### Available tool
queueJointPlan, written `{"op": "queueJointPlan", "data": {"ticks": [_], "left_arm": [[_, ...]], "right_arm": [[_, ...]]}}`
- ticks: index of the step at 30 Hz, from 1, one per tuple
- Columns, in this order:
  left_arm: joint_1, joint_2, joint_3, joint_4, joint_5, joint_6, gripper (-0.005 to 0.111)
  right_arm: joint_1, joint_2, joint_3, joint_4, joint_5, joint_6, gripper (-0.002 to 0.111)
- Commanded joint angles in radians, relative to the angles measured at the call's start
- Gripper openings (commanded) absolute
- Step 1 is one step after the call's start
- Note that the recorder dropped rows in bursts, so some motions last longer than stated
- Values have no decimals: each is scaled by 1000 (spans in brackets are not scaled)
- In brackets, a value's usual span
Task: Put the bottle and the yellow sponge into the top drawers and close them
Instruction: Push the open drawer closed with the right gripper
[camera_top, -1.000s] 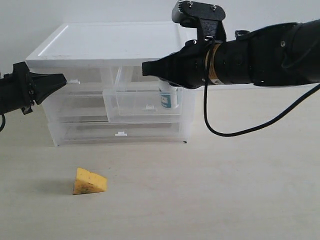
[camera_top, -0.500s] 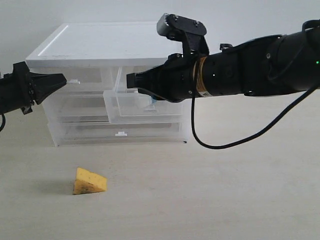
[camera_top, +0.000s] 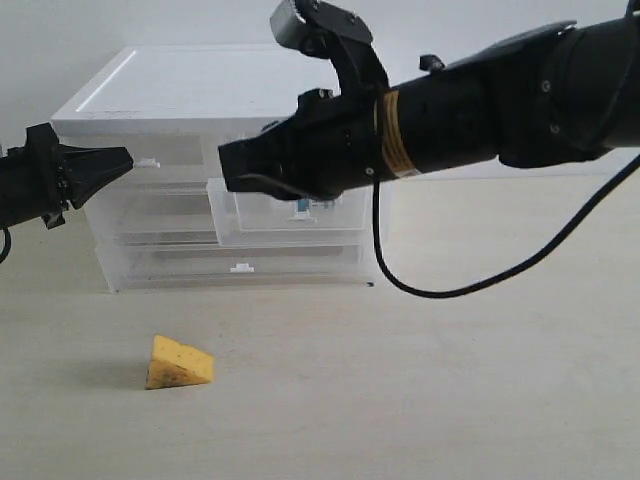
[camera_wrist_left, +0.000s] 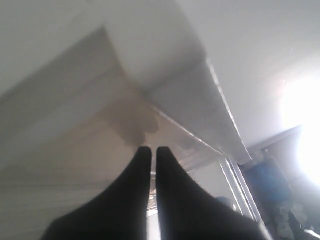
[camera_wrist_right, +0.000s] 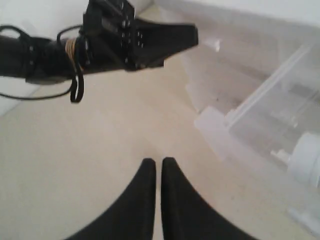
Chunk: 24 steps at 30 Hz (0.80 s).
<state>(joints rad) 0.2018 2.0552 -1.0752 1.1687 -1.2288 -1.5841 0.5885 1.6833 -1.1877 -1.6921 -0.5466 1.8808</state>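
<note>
The yellow sponge (camera_top: 180, 363) lies on the table in front of the cabinet (camera_top: 220, 85), apart from both arms. The right top drawer (camera_top: 262, 218) is pulled out. The bottle (camera_top: 322, 204) lies on its side in it, showing only a teal sliver behind my right arm; its white cap (camera_wrist_right: 307, 161) shows in the right wrist view. My right gripper (camera_top: 224, 168) (camera_wrist_right: 156, 161) is shut and empty, reaching left across the cabinet front. The left top drawer (camera_top: 165, 170) is pushed in. My left gripper (camera_top: 126, 158) (camera_wrist_left: 149, 149) is shut and empty, its tip just left of that drawer's white tab (camera_top: 148, 162).
Two full-width clear drawers (camera_top: 240, 262) sit below the top pair. A black cable (camera_top: 440, 290) hangs from the right arm in front of the cabinet's right corner. The pale table (camera_top: 420, 400) stretches out around the sponge.
My right arm has swung left and slightly up across the cabinet front, now covering most of the bottle. The left gripper, sponge and drawers have not moved.
</note>
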Motion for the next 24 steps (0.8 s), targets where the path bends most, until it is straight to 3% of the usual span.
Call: {"op": "queueJointPlan", "data": {"ticks": [1, 6, 9, 16, 24], "left_arm": [[-4, -2, -6, -13, 8, 7, 4], [-4, -2, -6, -11, 8, 7, 4], [-4, -2, -6, -11, 8, 7, 4], [-4, -2, -6, -9, 8, 7, 4], [-4, -2, -6, -2, 8, 7, 4]], "right_arm": [[2, -15, 68, -52, -25, 30, 0], [2, -17, 127, -52, 48, 9, 0], [2, -17, 165, -52, 247, -3, 0], [2, 27, 156, -52, 476, -3, 0], [2, 76, 38, -52, 480, -3, 0]]}}
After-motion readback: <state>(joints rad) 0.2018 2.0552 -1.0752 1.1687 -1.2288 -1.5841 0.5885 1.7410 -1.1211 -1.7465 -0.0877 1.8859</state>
